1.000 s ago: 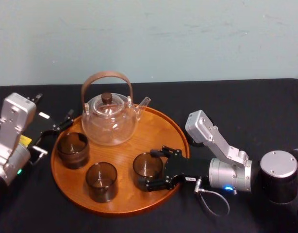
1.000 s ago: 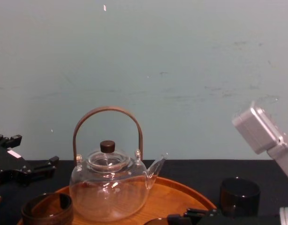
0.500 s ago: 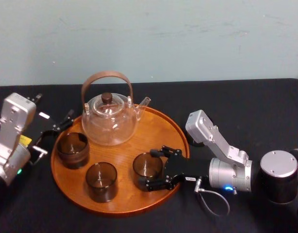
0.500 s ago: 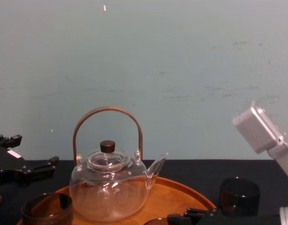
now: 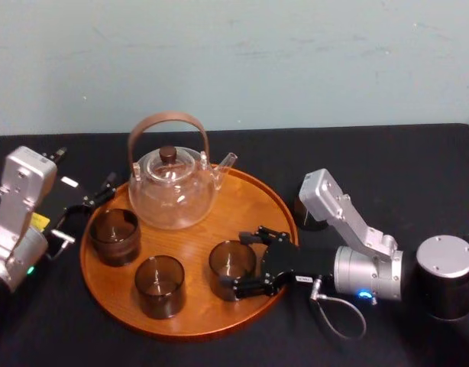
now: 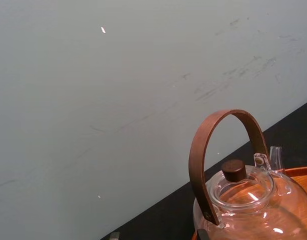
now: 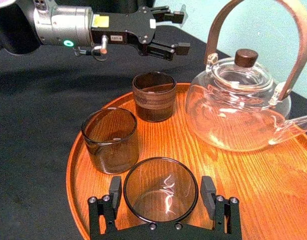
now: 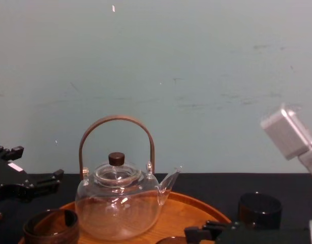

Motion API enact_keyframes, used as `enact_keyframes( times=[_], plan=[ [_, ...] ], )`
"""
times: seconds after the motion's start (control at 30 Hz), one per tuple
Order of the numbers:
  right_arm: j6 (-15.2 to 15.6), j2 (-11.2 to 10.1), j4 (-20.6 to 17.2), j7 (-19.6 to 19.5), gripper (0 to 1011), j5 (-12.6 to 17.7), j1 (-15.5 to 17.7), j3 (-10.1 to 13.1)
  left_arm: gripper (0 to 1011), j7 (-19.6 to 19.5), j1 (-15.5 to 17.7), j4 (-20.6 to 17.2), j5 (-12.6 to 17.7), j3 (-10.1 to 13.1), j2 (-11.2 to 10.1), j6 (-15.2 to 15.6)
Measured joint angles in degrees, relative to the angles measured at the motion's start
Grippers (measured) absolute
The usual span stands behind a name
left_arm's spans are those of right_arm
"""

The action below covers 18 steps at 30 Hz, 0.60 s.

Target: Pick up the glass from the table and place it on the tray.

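Evidently set down: the glass [image 7: 160, 196] upright on the tray [image 5: 242, 206], near its front rim, beside two other cups [image 5: 160, 284]. Smoky brown, thin-walled, round, empty. Flanked by the right end effector [image 5: 238, 262], jaws apart with slim gaps each side, probably to back off cleanly. Left end effector [image 7: 179, 29] parked, jaws spread, over the worktop [image 5: 372, 168] at the tray's left.

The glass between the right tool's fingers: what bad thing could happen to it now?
The right tool is open, its fingers close on either side of the glass, which stands on the tray. If it pulls back crooked, a finger could catch the glass and tip or drag it. A tipped glass might hit the neighbouring glass close beside it.
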<state>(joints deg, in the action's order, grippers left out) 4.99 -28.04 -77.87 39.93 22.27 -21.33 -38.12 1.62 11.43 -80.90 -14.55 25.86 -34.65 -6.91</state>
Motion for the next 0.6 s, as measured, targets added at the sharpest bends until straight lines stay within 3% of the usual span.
enact_keyframes(
  times=[0.6],
  plan=[
    [0.79, -5.12, -5.07, 1.06, 1002, 3.57, 3.91, 2.08, 1001, 0.00, 0.00, 0.00, 0.00, 0.00, 0.00, 0.00]
  ],
)
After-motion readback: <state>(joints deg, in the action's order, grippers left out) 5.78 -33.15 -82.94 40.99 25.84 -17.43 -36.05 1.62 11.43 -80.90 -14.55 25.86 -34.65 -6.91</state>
